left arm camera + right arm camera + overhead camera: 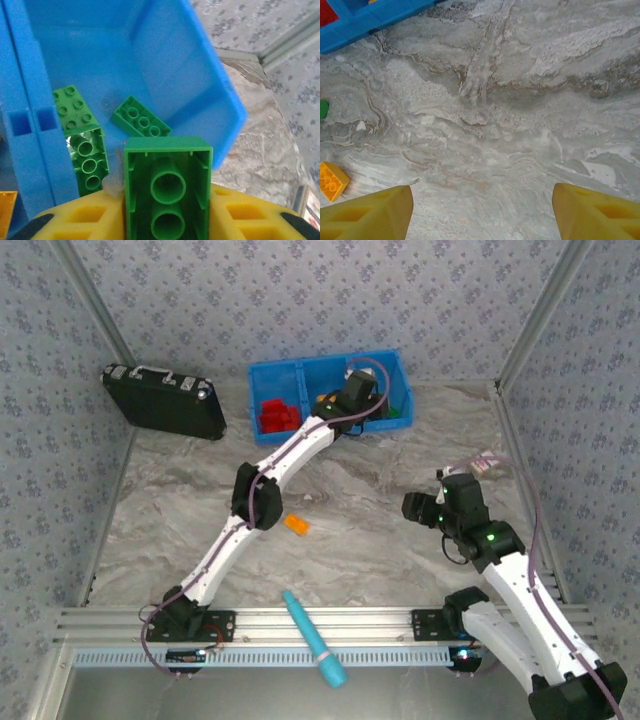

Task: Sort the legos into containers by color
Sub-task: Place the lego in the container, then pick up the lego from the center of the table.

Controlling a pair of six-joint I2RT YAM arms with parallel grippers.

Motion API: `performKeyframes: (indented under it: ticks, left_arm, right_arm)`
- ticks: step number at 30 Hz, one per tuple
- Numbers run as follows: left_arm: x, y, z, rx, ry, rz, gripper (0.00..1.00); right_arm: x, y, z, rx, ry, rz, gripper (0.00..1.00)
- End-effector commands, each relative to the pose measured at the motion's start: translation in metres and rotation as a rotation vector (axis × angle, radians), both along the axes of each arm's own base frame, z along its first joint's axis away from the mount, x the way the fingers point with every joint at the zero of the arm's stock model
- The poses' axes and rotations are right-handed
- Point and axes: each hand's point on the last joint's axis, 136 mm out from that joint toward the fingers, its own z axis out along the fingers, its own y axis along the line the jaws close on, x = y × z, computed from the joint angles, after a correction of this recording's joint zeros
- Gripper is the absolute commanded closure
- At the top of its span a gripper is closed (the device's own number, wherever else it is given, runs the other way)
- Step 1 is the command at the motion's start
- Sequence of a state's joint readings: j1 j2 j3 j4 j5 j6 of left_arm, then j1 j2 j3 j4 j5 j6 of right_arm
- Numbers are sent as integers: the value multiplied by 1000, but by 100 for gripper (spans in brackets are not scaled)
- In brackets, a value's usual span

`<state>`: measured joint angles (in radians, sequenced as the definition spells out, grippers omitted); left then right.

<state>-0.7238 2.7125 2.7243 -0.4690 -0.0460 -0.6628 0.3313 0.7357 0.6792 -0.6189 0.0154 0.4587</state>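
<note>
Green lego [167, 160] being let go by left gripper [167, 205] (bottom cropped), right gripper [482, 200] wide, empty

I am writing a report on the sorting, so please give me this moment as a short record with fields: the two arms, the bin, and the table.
left jaws: letting go of a green brick, above the right compartment of the blue bin
right jaws: open, holding nothing, above the table
right compartment: green bricks lie inside
left compartment: red bricks
on the table: an orange brick
other things: black case, light-blue pen
</note>
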Motion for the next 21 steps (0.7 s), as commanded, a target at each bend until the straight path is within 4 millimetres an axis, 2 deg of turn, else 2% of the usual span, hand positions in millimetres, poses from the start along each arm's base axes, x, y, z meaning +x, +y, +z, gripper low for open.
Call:
performKeyframes:
  ticks: [1,3,6,9,12,16,20,21]
  left_arm:
    - [25,3,26,-96,-97,71,56]
    - [27,5,27,-101,-100,73,54]
    - [29,8,36,-91,-125,73,44]
    - [27,13,50,-93,-129,62,43]
    - [20,29,88,-66,-155,40,44]
    - [-1,77,150,89,-220,42,43]
    - [-28,139,192,169,-235,71,42]
    - [-35,158,195,174,-238,90,41]
  right_arm:
    - [0,4,-2,42,12,-7,25]
    - [-1,4,-4,46,18,-6,25]
    - [4,8,-3,63,-1,2,25]
    - [6,11,-5,69,8,7,26]
    - [7,16,-7,81,8,22,26]
    - [12,39,-16,113,25,122,25]
    - [17,87,-19,69,-6,315,22]
    - [19,100,-21,40,-7,365,21]
